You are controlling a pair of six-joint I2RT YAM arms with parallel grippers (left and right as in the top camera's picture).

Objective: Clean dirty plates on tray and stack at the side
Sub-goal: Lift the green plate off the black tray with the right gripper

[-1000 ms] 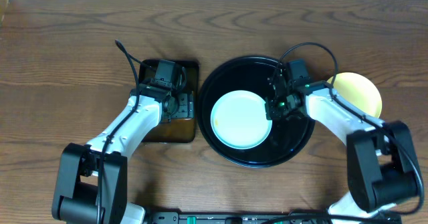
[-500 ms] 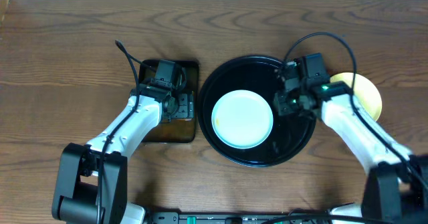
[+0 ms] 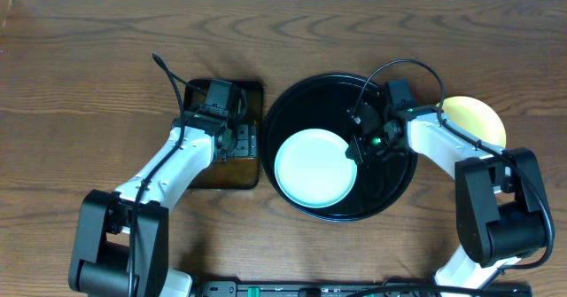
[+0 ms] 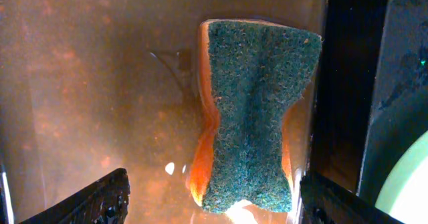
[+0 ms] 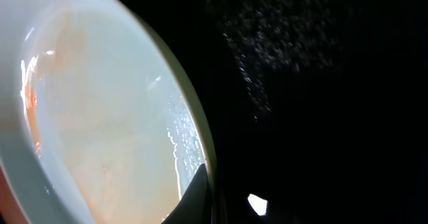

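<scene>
A pale mint plate [image 3: 316,167] with faint orange streaks lies in the left part of the round black tray [image 3: 390,186]. It also fills the left of the right wrist view [image 5: 93,103]. My right gripper [image 3: 357,151] is at the plate's right rim. In the right wrist view one dark finger [image 5: 194,197] lies over the inside of the rim, with the gripper [image 5: 210,184] shut on it. A pale yellow plate [image 3: 483,120] lies on the table right of the tray, partly under my right arm. I see only one mint plate. My left gripper [image 3: 232,140] is open.
A rectangular black pan [image 3: 199,168] of brownish water stands left of the tray. In it floats an orange sponge with a green scrub face [image 4: 251,110], its near end between my left gripper's [image 4: 214,204] wide-open fingers. The tray's rim [image 4: 401,117] borders the pan.
My right arm swung out to the right and came back to the plate's right rim. The mint plate has shifted slightly left and toward the front. The left arm has not moved.
</scene>
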